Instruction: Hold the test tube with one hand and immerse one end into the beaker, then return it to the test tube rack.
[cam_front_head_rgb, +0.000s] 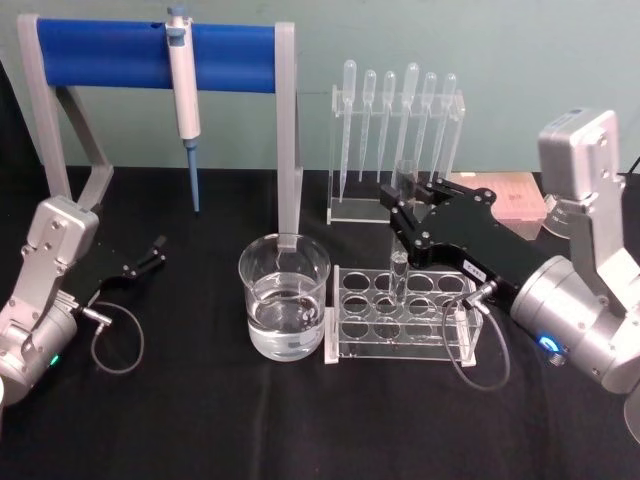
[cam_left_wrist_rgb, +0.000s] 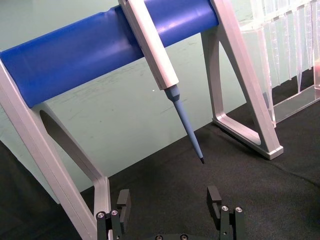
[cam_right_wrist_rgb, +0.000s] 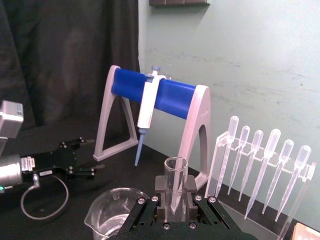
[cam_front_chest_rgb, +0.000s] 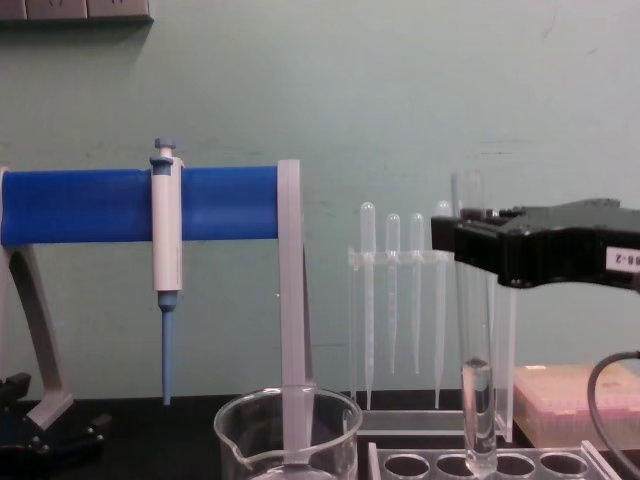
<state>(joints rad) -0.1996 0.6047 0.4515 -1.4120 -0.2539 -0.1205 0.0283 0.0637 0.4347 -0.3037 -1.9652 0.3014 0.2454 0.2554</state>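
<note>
My right hand (cam_front_head_rgb: 405, 200) clamps one test tube (cam_front_head_rgb: 399, 270) upright at center frame, its bottom just above the clear rack (cam_front_head_rgb: 400, 345). One beaker (cam_front_head_rgb: 284, 297) with water sits just left of the rack. Six pipettes (cam_front_head_rgb: 400, 125) hang behind. One micropipette (cam_front_head_rgb: 184, 95) upper left. Left gripper (cam_front_head_rgb: 155, 250) spread, holding nothing, at the left edge.

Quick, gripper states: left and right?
Left gripper: open, empty, parked on the table.
Right gripper: shut on the test tube, above the rack.
</note>
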